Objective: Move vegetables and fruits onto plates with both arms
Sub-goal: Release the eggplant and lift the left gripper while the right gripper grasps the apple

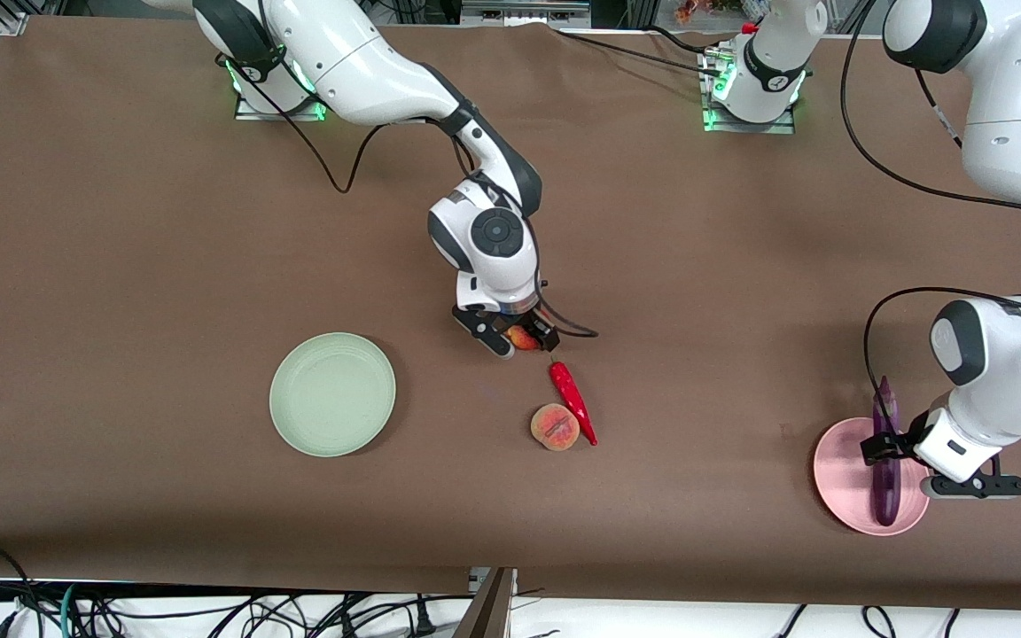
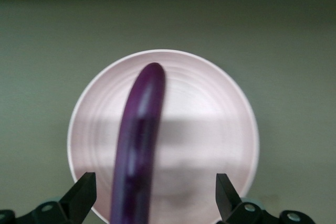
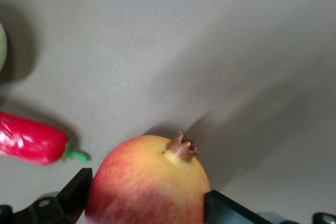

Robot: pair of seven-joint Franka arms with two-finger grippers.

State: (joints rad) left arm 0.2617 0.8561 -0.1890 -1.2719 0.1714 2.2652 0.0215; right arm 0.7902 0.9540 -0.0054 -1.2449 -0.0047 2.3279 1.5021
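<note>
My right gripper (image 1: 519, 337) is open around the round red and yellow apple-like fruit (image 1: 522, 338) at the table's middle; in the right wrist view its fingers (image 3: 79, 190) are on both sides of the fruit (image 3: 149, 182). The red chili (image 1: 572, 401) and the peach-like fruit (image 1: 555, 427) lie just nearer the front camera. My left gripper (image 1: 884, 447) is open over the pink plate (image 1: 843, 470), its fingers (image 2: 81, 192) apart on either side of the purple eggplant (image 1: 884, 487), which lies on the plate (image 2: 210, 114). The mint green plate (image 1: 332, 393) holds nothing.
The table is covered in brown cloth. The arms' bases with green lights stand along the table's edge farthest from the front camera. Cables hang below the table's edge nearest that camera.
</note>
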